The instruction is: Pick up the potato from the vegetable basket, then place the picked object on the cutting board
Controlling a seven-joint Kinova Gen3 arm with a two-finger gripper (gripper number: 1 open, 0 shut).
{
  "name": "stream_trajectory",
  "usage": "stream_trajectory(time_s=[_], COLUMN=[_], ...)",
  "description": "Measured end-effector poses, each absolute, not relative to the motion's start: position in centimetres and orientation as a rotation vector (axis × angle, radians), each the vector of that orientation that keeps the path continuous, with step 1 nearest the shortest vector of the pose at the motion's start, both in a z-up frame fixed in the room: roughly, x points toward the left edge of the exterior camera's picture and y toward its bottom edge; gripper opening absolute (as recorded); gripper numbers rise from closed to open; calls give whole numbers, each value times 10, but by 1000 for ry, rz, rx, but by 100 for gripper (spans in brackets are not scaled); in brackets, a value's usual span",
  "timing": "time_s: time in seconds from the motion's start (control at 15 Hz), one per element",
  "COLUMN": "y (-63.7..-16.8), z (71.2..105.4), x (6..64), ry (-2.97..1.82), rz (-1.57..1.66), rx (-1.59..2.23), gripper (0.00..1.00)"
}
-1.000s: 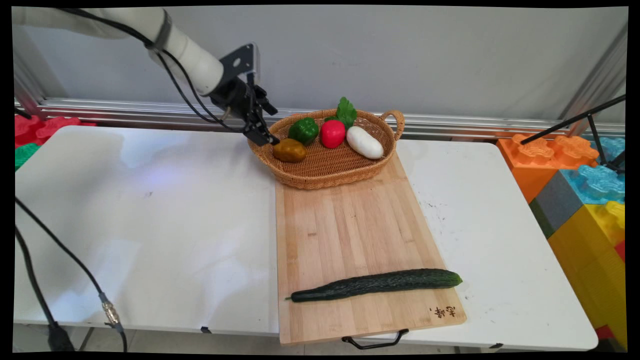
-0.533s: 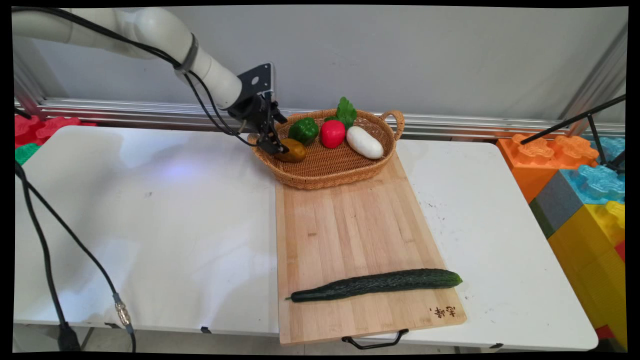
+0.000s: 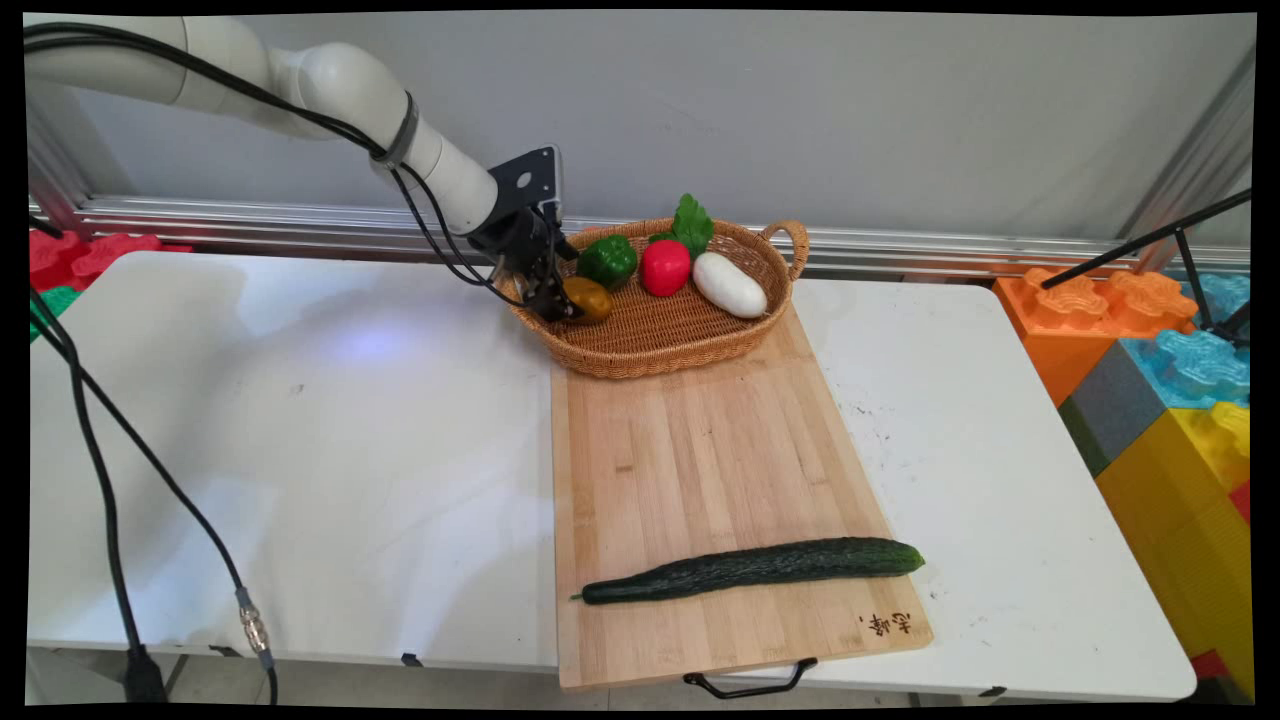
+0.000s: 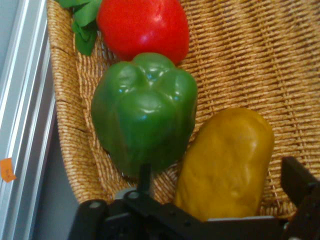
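Down and forward comes the gripper [image 3: 557,303] since a second ago, off the basket's [image 3: 650,350] near-left rim and right onto the brownish-yellow potato [image 4: 227,162]. Now the jaws stand released, spread wide, one finger [image 4: 299,181] out past the potato's far flank and the other low by the green pepper [image 4: 145,112], so the potato lies squarely between them in the hand view.

That pepper sits just beside the potato on one side of the jaws, touching or nearly so, with the red tomato [image 4: 142,27] beyond it and the white radish [image 3: 730,285] further off. The cucumber [image 3: 750,570] lies well apart, on the cutting board [image 3: 700,450].

Judging it: the inner finger should slip into the seam between pepper and potato without nudging the pepper, and the squeeze should land across the potato's middle, since its smooth rounded skin could squirt free.
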State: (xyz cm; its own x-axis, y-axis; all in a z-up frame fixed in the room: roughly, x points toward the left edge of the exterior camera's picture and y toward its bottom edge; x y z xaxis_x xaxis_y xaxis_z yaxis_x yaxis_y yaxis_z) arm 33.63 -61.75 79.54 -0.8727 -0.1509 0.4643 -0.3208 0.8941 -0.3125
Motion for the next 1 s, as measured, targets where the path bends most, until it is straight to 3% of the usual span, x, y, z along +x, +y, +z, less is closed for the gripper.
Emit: stream_trajectory(time_s=[0.07, 0.13, 0.67, 1.0], y=[-618, -618, -611, -601], z=[794, 793, 789, 807], x=[336, 335, 331, 321], ry=[-2623, -2624, -2624, -2579], rz=[536, 535, 512, 523], rx=[345, 346, 363, 361], gripper=[100, 0, 0, 0])
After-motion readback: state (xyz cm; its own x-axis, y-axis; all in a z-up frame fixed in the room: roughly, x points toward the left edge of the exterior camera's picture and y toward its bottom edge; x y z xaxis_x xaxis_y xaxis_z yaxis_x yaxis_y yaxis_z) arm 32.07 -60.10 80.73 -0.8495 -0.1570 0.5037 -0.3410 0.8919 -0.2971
